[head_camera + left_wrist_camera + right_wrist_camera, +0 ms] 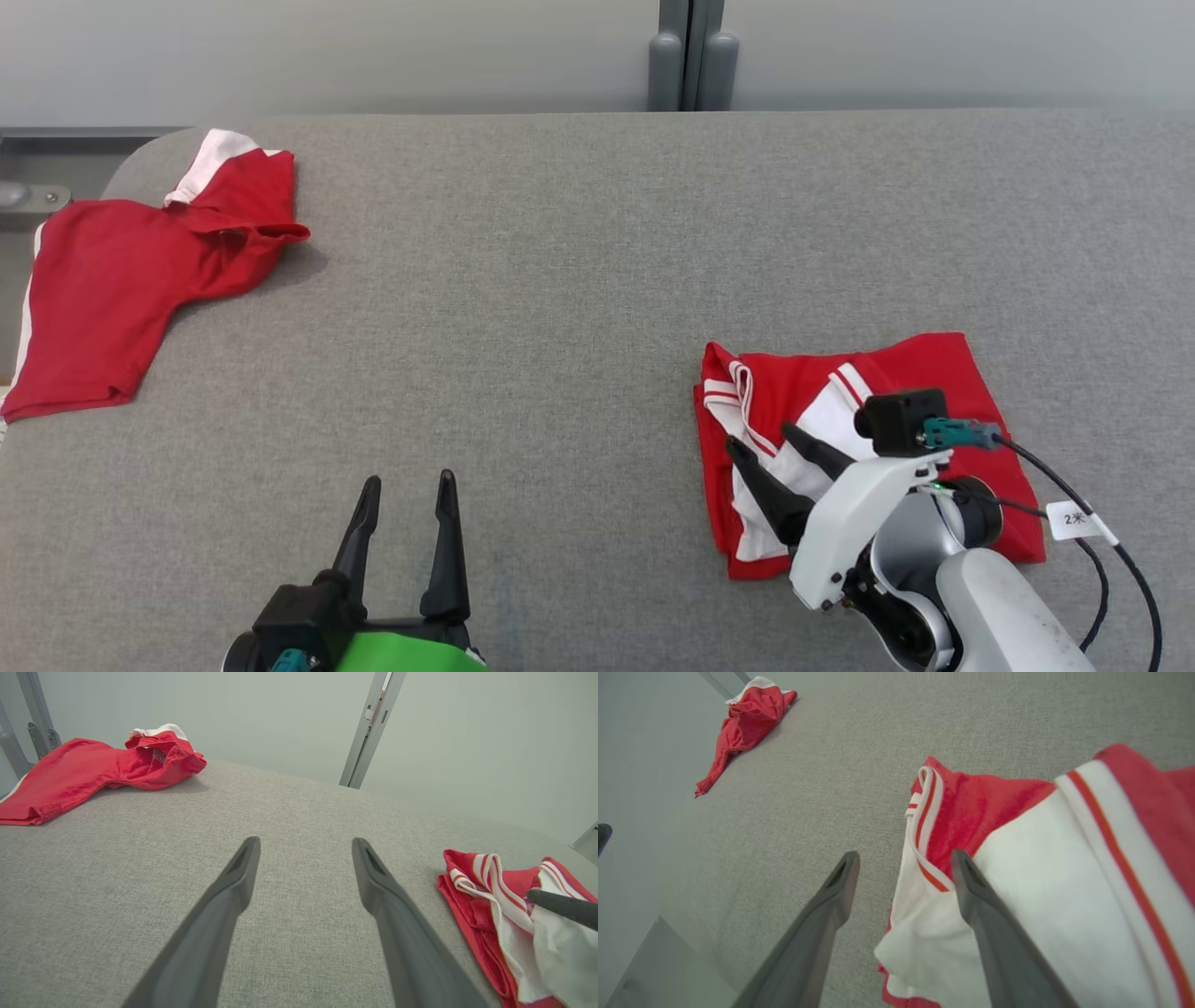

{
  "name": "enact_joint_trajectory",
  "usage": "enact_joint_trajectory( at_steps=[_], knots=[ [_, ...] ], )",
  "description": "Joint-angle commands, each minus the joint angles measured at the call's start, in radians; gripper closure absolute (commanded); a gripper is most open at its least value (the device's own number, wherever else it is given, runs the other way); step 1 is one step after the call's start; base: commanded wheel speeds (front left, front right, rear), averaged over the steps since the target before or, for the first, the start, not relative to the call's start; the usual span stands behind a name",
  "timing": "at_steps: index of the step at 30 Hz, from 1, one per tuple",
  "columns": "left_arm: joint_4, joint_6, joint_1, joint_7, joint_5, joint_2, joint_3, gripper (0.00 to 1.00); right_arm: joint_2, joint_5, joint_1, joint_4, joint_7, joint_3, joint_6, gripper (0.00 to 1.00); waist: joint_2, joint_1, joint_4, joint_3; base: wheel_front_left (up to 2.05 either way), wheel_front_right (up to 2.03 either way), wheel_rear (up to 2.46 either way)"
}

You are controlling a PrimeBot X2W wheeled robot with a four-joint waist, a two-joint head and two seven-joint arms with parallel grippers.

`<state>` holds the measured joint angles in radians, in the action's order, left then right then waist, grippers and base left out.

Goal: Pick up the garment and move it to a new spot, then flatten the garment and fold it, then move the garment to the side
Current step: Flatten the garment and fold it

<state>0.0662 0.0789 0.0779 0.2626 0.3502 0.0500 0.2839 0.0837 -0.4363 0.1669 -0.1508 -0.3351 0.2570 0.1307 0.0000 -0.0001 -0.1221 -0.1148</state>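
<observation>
Fingers on the right gripper (pixel 759 436) are spread wide, holding nothing. They straddle the left edge of the folded garment (pixel 934 364): in the right wrist view one finger is over its white panel, the other over bare counter (pixel 560 280) just beside it. Can't tell if either touches the cloth.

Left gripper (pixel 408 478) fingers are also wide apart and empty, hovering over bare grey surface at the near side, well apart from both pieces of clothing.

Folded garment: red with white panels and thin red-and-white stripes, a rough rectangle on the counter's right part. Its left edge is bunched and layered. The middle of its near edge is hidden behind the right arm.

Loose red garment (pixel 112 271), with white trim, lies unfolded at the far left, draped over the counter's rounded left corner and side edge.

Open room: a wide bare grey stretch between the two garments, running up to the far edge. That edge is straight and sits along a pale wall (pixel 327 47) with a grey post (pixel 691 56).

Writing: a white tag (pixel 1075 519) on the black cable (pixel 1125 560) by the right wrist reads "2米". Neither garment shows readable print.
</observation>
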Motion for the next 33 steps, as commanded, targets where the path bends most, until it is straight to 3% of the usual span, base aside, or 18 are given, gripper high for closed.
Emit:
enact_joint_trajectory(
  at_steps=[1,9,14,15,16,17,18,24,33],
  knots=[
    [0.003,-0.006,0.015,0.003,-0.009,0.001,-0.008,0.00,0.008,-0.017,-0.013,0.018,0.018,-0.007,0.000,0.00,0.0000,0.0001,0.008,0.010,0.00,0.00,0.00],
    [-0.001,-0.010,0.032,0.003,-0.024,0.001,-0.050,0.00,0.076,-0.077,-0.097,0.150,0.121,-0.117,0.000,0.00,0.0000,0.0001,0.041,0.047,0.00,0.00,0.00],
    [-0.002,-0.022,0.041,0.003,-0.036,0.001,-0.052,0.00,0.146,-0.084,-0.087,0.131,0.163,-0.221,0.000,0.00,0.0000,0.0001,0.069,0.038,0.00,0.00,0.00],
    [-0.002,-0.026,0.037,0.003,-0.040,0.001,-0.051,0.00,0.167,-0.076,-0.073,0.111,0.170,-0.243,0.000,0.07,0.0000,0.0001,0.070,0.033,0.00,0.00,0.00],
    [-0.001,-0.028,0.032,0.003,-0.043,0.002,-0.050,0.00,0.181,-0.073,-0.060,0.091,0.170,-0.257,0.000,0.55,0.0000,0.0001,0.071,0.029,0.00,0.00,0.00],
    [0.000,-0.031,0.024,0.003,-0.044,0.002,-0.050,0.00,0.196,-0.071,-0.045,0.062,0.169,-0.267,0.000,0.84,0.0000,0.0001,0.070,0.021,0.00,0.00,0.00],
    [-0.001,-0.034,0.016,0.003,-0.046,0.002,-0.049,0.00,0.213,-0.070,-0.032,0.041,0.166,-0.266,0.000,1.00,0.0000,0.0001,0.068,0.013,0.00,0.00,0.00],
    [0.004,-0.042,-0.037,0.003,-0.059,0.002,-0.042,0.00,0.312,-0.089,0.084,-0.115,0.138,-0.192,0.000,1.00,0.0000,0.0001,0.036,-0.050,0.00,0.00,0.00],
    [0.014,-0.037,-0.072,0.003,-0.062,0.002,-0.053,0.00,0.412,-0.233,0.159,-0.213,0.178,0.079,0.000,1.00,0.0000,0.0001,-0.009,-0.074,0.00,0.00,0.00]
  ],
)
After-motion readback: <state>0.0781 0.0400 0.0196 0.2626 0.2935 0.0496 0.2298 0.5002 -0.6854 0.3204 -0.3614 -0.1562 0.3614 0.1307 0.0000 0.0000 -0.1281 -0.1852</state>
